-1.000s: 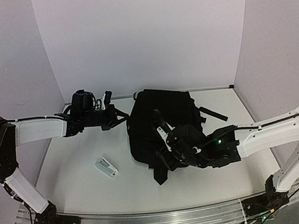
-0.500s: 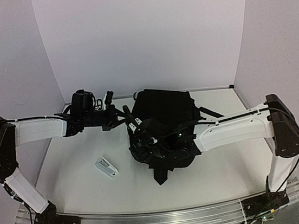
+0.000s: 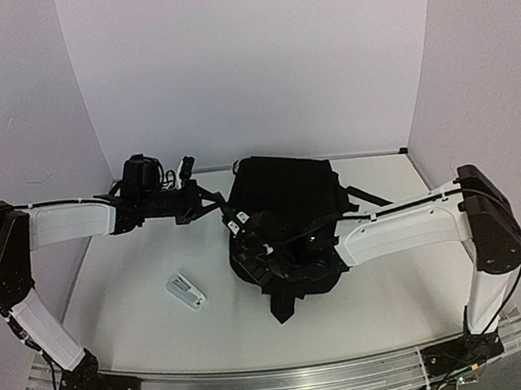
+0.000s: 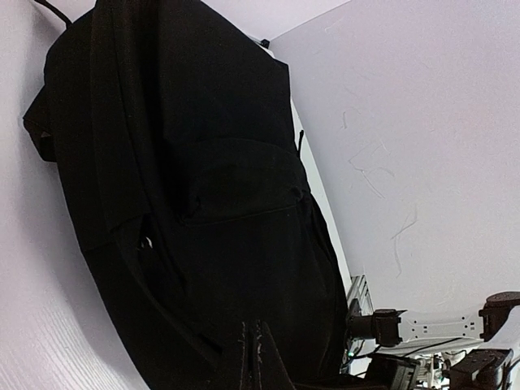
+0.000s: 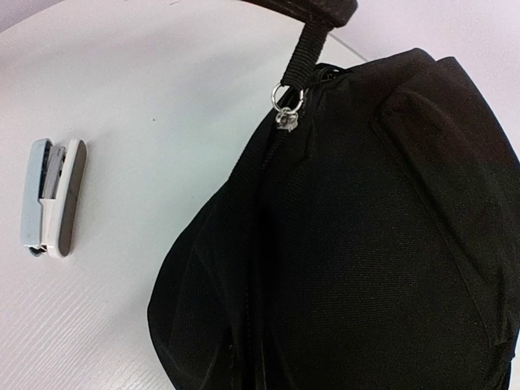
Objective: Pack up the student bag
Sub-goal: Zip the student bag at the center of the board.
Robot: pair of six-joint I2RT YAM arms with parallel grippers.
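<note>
On the desk [image 3: 140, 295], shut left fingers [image 4: 246, 357] pull the backpack's zip pull tab taut, probably to steady it, while right fingers [image 3: 238, 226] rest closed, their hold unclear, near its zip [image 5: 286, 114].

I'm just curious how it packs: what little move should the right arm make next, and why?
Probably the right gripper, shut over the black fabric backpack, should open and take the small metal zip ring. The zip looks closed, the left gripper seems to hold the zip's pull tab taut, and the white stapler lies outside on the table.
</note>
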